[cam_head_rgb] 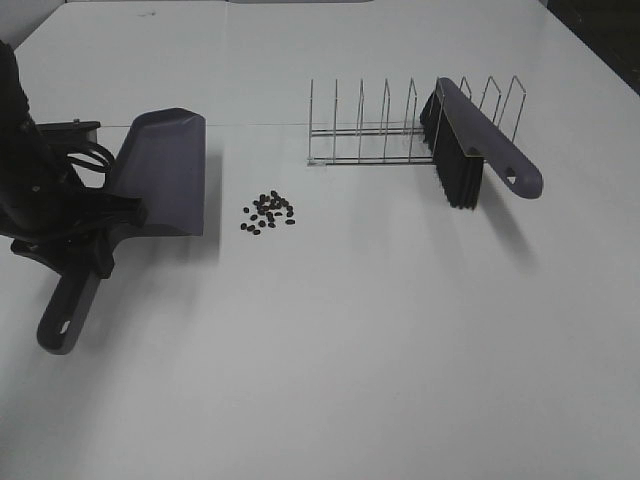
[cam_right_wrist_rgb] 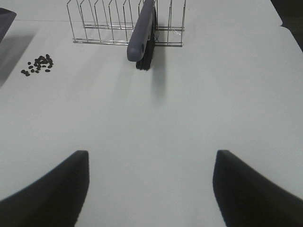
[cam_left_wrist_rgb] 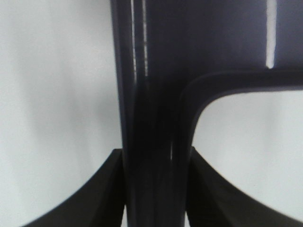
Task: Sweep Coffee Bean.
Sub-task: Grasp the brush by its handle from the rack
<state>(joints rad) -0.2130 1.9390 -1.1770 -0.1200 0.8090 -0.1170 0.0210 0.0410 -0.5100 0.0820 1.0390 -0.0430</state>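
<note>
The coffee beans [cam_head_rgb: 268, 212] lie in a small loose cluster on the white table, and also show in the right wrist view [cam_right_wrist_rgb: 39, 64]. The purple-grey dustpan [cam_head_rgb: 165, 170] stands just left of them, a short gap apart. My left gripper [cam_head_rgb: 105, 238] is shut on the dustpan's handle [cam_left_wrist_rgb: 151, 118], with a finger on each side of it in the left wrist view [cam_left_wrist_rgb: 156, 189]. A purple-grey brush [cam_head_rgb: 470, 140] with black bristles rests in a wire rack [cam_head_rgb: 370, 130]. My right gripper [cam_right_wrist_rgb: 151, 189] is open and empty, well short of the brush [cam_right_wrist_rgb: 142, 28].
The wire rack [cam_right_wrist_rgb: 109, 23] stands behind and right of the beans, with several upright dividers. The table's far right corner borders dark floor. A dustpan corner [cam_right_wrist_rgb: 4, 16] shows at the edge of the right wrist view.
</note>
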